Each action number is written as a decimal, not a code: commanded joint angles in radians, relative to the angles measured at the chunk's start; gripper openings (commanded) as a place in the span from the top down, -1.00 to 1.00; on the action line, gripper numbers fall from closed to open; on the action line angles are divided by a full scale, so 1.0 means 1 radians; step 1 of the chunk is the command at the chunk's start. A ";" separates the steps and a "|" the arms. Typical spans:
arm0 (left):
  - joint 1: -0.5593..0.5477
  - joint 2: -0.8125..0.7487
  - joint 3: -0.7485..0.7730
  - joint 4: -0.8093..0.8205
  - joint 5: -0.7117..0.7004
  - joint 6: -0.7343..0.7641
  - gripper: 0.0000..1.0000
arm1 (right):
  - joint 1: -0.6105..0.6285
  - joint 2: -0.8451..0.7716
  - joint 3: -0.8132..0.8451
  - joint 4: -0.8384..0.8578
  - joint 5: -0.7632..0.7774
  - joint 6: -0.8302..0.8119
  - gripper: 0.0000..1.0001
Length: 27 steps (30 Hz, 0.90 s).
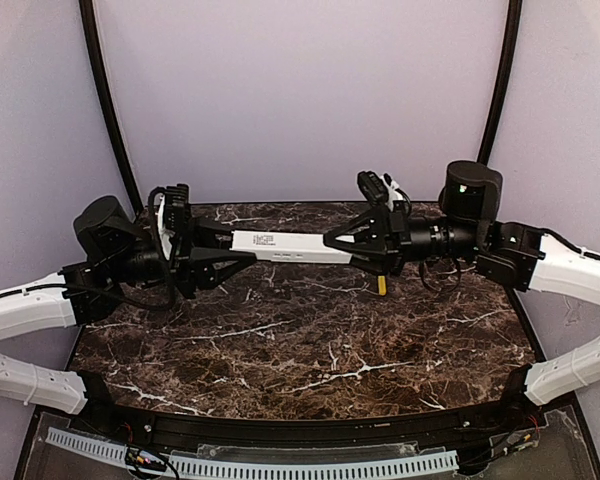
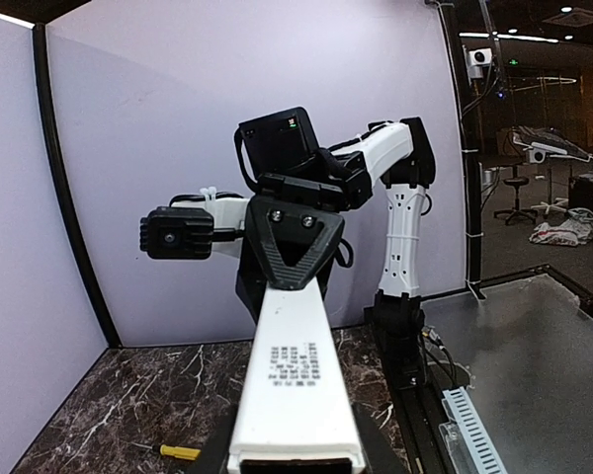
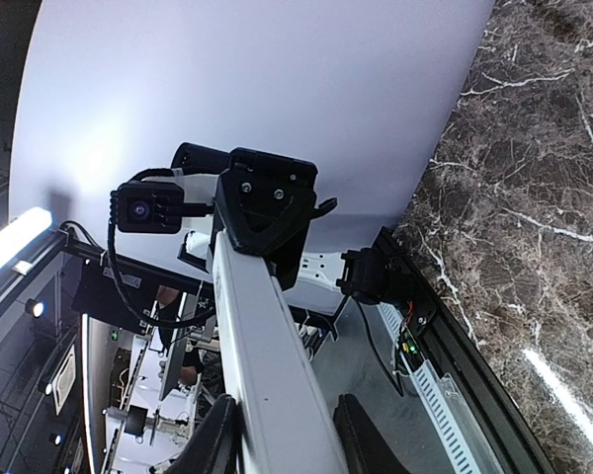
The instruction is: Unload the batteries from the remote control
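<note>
The remote control (image 1: 290, 246), a long slim white bar, hangs level above the marble table, held at both ends. My left gripper (image 1: 242, 250) is shut on its left end, and my right gripper (image 1: 340, 243) on its right end. In the left wrist view the remote control (image 2: 296, 385) runs away from the camera with a printed label facing up, and my left gripper (image 2: 296, 464) clamps its near end. In the right wrist view the remote control (image 3: 267, 365) passes between my right gripper's (image 3: 287, 454) dark fingers (image 3: 217, 439). The batteries are hidden.
A yellow-handled screwdriver (image 1: 382, 285) lies on the table (image 1: 280, 340) below my right gripper; the left wrist view shows this screwdriver (image 2: 173, 451) low on the left. Purple walls close in the back and sides. A black rail with a white cable duct (image 1: 280, 462) runs along the near edge.
</note>
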 commanded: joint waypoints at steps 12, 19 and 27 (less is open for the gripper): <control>0.000 -0.077 -0.053 0.086 -0.065 -0.091 0.99 | -0.002 -0.064 -0.060 -0.011 0.052 -0.002 0.07; 0.000 -0.083 -0.049 0.055 -0.072 -0.084 0.99 | -0.012 -0.099 -0.082 -0.028 0.066 -0.002 -0.13; 0.000 -0.101 -0.058 0.006 -0.080 -0.064 0.99 | -0.031 -0.163 -0.099 -0.064 0.086 -0.013 -0.27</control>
